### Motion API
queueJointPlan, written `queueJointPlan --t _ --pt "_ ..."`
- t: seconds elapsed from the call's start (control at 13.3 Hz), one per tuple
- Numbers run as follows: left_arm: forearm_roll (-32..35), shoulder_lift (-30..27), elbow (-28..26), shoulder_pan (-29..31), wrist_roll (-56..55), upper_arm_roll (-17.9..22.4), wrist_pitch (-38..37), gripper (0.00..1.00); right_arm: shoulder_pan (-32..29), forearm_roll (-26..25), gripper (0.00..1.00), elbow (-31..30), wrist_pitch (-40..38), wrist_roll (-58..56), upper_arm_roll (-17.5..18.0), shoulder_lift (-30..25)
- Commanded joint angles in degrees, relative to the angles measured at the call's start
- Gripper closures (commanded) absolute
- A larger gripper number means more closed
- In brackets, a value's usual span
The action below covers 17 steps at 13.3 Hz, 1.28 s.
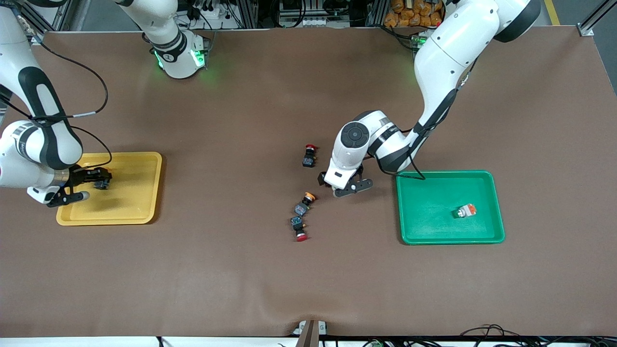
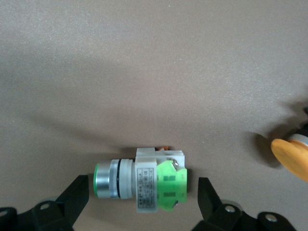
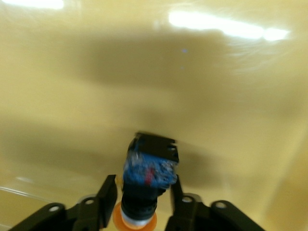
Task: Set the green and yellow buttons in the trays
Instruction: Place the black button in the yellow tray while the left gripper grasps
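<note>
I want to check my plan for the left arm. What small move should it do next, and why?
Probably lower a little and close the jaws. The left gripper is open on the table between the trays, and the green-ended button lies on its side between its fingers, not yet gripped. The green tray is beside it.

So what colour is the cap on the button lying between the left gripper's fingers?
Green, seen best in the left wrist view on the pale grey button.

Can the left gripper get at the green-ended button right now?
Probably yes. The left gripper is open with a finger on either side of the green-ended button, which lies on the bare table; nothing sits between them.
</note>
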Motion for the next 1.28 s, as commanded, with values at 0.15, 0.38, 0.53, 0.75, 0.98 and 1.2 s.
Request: queueJointPlan --t 0.15,0.38,0.53,0.75,0.98,1.2 --pt "1.4 0.8 1.5 0.1 -1.8 0.5 0.6 0.79 0.1 5.1 0.0 2.5 -9.9 1.6 1.1 -2.8" --pt "1.8 -0.8 1.4 0.8 -1.5 0.5 -0.1 1.0 4.4 7.4 0.0 5.0 -20.0 12.1 1.1 -6.7" --pt "1.9 -4.6 1.5 1.6 -1.0 0.5 -4.5 1.0 9.9 9.1 0.0 5.0 -24.1 23.3 1.1 -10.6" --pt "1.9 -11.0 1.3 4.8 6.2 0.2 -13.5 1.0 21.7 11.0 0.0 5.2 -25.5 42.6 1.1 -14.3" --pt "1.2 -14.5 1.0 10.9 16.9 -0.1 -17.7 1.0 34.9 12.2 0.0 7.6 -18.8 59.2 1.0 -14.0" --pt "1.1 -13.7 0.4 16.2 20.3 0.0 -18.2 1.0 43.6 11.8 0.0 13.2 -10.0 73.6 1.0 -10.1"
